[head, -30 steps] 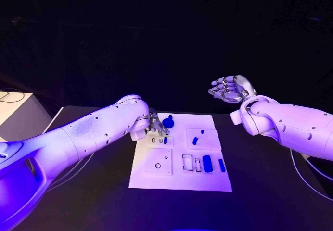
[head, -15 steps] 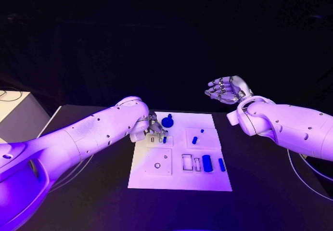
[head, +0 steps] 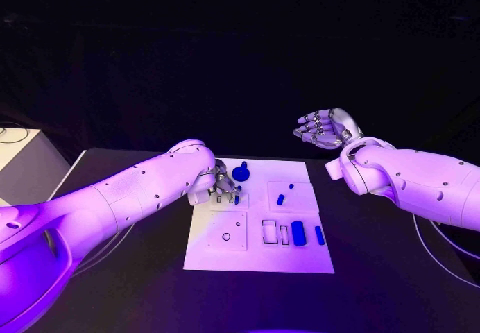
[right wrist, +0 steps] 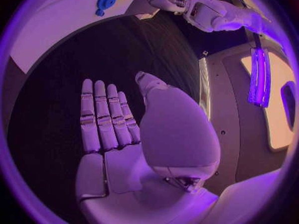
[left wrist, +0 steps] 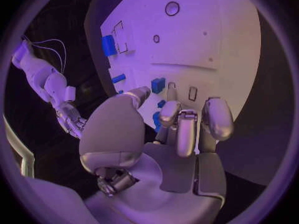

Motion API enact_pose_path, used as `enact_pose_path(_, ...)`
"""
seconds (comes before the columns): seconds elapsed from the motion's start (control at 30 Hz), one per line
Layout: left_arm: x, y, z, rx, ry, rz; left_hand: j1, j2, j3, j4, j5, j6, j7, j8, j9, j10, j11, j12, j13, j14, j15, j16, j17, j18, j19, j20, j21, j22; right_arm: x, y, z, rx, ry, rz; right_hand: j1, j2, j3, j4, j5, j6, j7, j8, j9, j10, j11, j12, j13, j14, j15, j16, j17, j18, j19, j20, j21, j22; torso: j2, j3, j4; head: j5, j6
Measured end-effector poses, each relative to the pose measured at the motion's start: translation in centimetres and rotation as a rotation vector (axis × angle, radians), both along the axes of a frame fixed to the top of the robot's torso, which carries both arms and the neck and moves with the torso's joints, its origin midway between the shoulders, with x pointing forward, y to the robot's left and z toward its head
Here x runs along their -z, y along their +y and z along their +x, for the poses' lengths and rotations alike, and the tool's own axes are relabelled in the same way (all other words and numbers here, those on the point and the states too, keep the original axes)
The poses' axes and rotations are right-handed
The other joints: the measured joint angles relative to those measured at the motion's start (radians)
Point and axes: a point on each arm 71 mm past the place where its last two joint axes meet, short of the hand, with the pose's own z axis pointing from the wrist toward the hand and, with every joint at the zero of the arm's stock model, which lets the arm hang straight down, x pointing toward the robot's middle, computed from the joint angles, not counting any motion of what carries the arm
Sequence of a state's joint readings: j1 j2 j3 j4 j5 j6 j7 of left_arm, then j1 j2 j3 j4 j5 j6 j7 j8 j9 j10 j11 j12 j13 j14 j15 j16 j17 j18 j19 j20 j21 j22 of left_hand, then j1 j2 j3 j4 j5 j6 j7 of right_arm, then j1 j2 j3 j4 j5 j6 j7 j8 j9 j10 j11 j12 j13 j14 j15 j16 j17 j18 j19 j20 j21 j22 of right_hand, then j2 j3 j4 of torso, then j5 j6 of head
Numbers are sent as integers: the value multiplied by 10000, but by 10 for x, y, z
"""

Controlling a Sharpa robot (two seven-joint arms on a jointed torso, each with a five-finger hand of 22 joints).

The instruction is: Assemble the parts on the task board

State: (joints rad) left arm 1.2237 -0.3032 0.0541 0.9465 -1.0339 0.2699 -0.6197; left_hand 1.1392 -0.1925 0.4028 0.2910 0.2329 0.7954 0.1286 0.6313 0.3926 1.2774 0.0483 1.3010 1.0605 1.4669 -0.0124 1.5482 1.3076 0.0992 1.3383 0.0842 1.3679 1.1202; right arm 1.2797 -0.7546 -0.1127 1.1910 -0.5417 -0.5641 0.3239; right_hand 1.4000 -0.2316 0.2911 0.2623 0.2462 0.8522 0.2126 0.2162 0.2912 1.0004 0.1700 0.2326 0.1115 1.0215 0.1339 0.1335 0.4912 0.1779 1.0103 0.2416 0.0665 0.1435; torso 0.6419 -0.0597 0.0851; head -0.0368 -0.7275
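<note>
Left hand (head: 222,186) fingertips above task board (head: 258,260) — right hand (head: 325,129) raised, empty.

The left arm reaches in low and forward, its left hand (head: 222,186) turned down toward the surface with the fingers (left wrist: 179,129) curled and bunched close together, tips pointing downward; whether anything sits between them cannot be told. The right arm bends upward at the wrist, lifting the right hand (head: 324,129) high, well apart from the left hand. Its fingers (right wrist: 104,118) lie straight and side by side, the thumb set apart beside them, and the palm holds nothing.
</note>
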Motion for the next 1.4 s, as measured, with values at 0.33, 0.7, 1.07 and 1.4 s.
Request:
enact_pose_path(0.33, 1, 0, -1, 30, 64, -36, 40, 40, -56, 1, 0, 0, 0, 103, 118, -34, -34, -38, -9, 0, 0, 0, -1, 0, 0, 0, 0, 0, 0, 2, 0, -21, 13, -11, 41, 41, 0, 0, 0, 0, -1, 0, 0, 1, 0, 0, -26, 0, 0, 0, -28, 0, -36, 36, 0, -33, 19, -1, 25, -26, -23)
enact_pose_path(0.7, 1, -4, -2, 108, 97, -79, 200, 129, -83, -26, 0, -37, -36, 332, 286, -34, -34, -38, -22, -3, -2, 0, -1, 1, 0, 0, 0, -12, 1, 3, 1, -25, 39, -16, 42, 40, -27, 28, 37, -1, -2, 0, 0, 1, -1, 0, -50, 1, 0, -38, -53, 1, -36, 36, 0, -62, 38, -12, 35, -48, -48)
enact_pose_path(1.07, 1, -3, -1, 103, 93, -113, 253, 172, -83, -26, 0, 0, -73, 400, 406, -71, -71, -38, -13, 0, -72, 0, -1, 1, -1, 0, 0, -4, 1, 4, 1, -38, 69, -20, 42, 40, -55, 0, 37, -1, -3, 0, 1, 1, -1, 0, -67, 1, 0, -42, -70, 0, -37, 34, 0, -90, 50, -12, 56, -91, -18)
enact_pose_path(1.4, 1, -6, -1, 140, 82, -171, 335, 175, -82, -26, 0, 0, -73, 448, 448, -71, -71, -79, -37, 0, -72, 0, -2, 1, -39, -38, -1, -21, 2, 5, 1, -49, 94, -26, 42, 40, -55, 0, 37, -1, -3, 0, 1, 1, -1, 0, -102, -35, 36, -78, -108, 1, -107, 35, 0, -128, 75, -19, 58, -128, -43)
